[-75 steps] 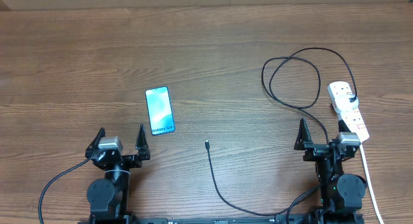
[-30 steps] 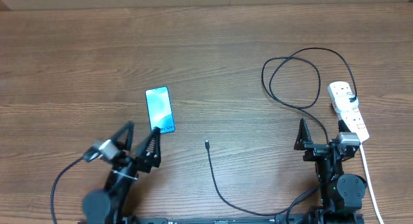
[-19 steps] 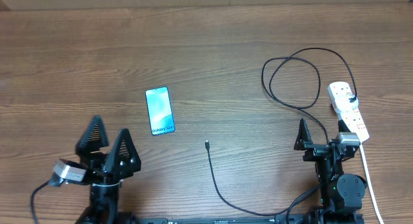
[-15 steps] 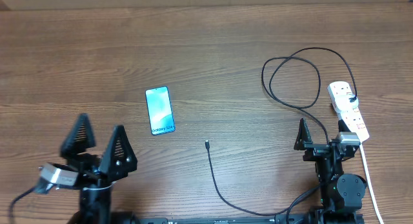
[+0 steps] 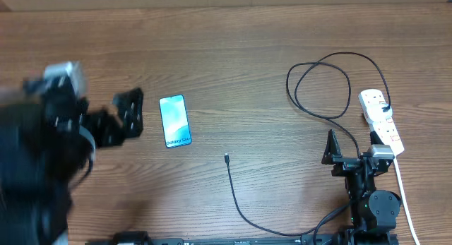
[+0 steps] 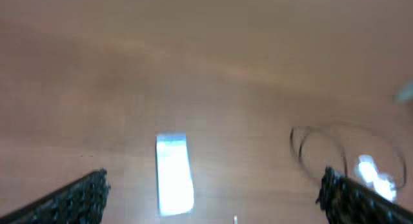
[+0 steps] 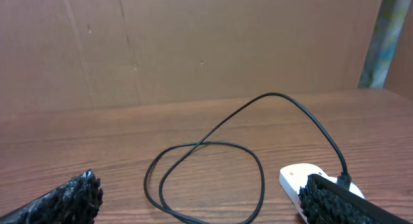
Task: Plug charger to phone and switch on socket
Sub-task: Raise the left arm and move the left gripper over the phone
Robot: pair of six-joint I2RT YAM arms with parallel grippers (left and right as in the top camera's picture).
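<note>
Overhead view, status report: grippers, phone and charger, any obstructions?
Left gripper open, empty, near phone. Right gripper open, empty, by socket. Charger tip lies loose, apart from phone. Nothing between them.

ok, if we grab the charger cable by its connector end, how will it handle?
Probably floppy: the charger cable lies in loose curves and a loop, so its tail should drag behind. The connector looks tiny and lies flat on the table, so it is likely a fiddly pinch. Likely light too.
</note>
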